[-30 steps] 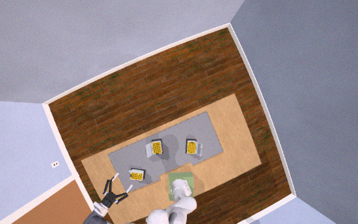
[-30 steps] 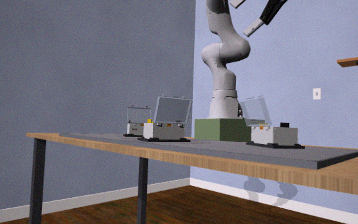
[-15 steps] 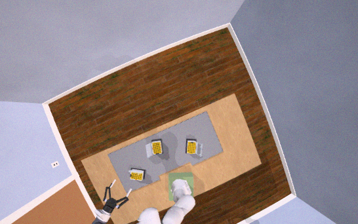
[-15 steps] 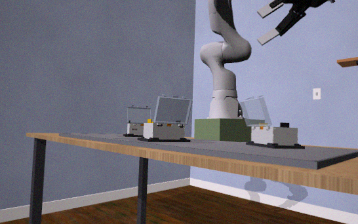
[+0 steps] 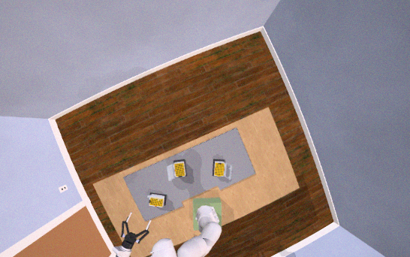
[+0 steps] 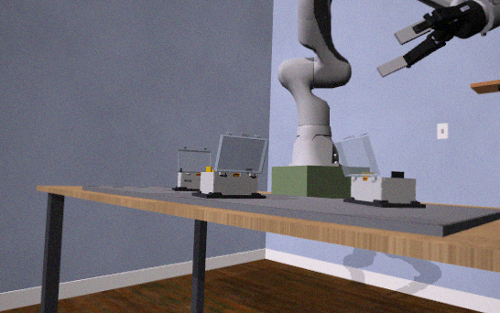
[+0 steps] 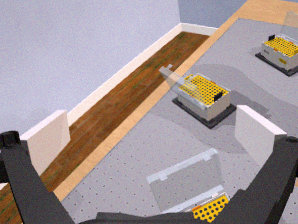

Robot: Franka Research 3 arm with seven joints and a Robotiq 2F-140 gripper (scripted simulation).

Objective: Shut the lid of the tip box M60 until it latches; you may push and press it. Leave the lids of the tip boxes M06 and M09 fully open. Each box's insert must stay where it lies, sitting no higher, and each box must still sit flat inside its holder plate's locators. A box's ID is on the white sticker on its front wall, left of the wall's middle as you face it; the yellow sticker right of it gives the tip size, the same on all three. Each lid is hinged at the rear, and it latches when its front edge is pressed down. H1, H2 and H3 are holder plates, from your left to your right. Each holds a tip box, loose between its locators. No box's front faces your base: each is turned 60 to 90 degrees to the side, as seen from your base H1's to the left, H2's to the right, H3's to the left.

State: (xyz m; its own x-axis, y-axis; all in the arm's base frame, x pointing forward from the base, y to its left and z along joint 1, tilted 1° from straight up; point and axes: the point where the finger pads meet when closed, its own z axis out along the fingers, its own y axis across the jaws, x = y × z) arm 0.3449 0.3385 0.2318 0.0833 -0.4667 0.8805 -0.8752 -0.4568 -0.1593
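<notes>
Three tip boxes with yellow inserts stand on the grey mat, all with clear lids raised. In the overhead view they are the left box (image 5: pixel 156 200), the middle box (image 5: pixel 179 169) and the right box (image 5: pixel 219 168). The ID stickers are too small to read. My gripper (image 5: pixel 138 221) is open and empty, high in the air beyond the left box, over the table's edge. In the side view the gripper (image 6: pixel 394 52) is far above the nearest box (image 6: pixel 382 188). In the wrist view the fingers frame the nearest box (image 7: pixel 200 199), the middle box (image 7: pixel 205 96) and the far box (image 7: pixel 282 50).
The arm stands on a green pedestal (image 6: pixel 311 180) at the table's side. A wooden shelf edge (image 6: pixel 485 86) juts from the wall near the gripper. The table edge and the wood floor (image 7: pixel 127 103) lie below the gripper.
</notes>
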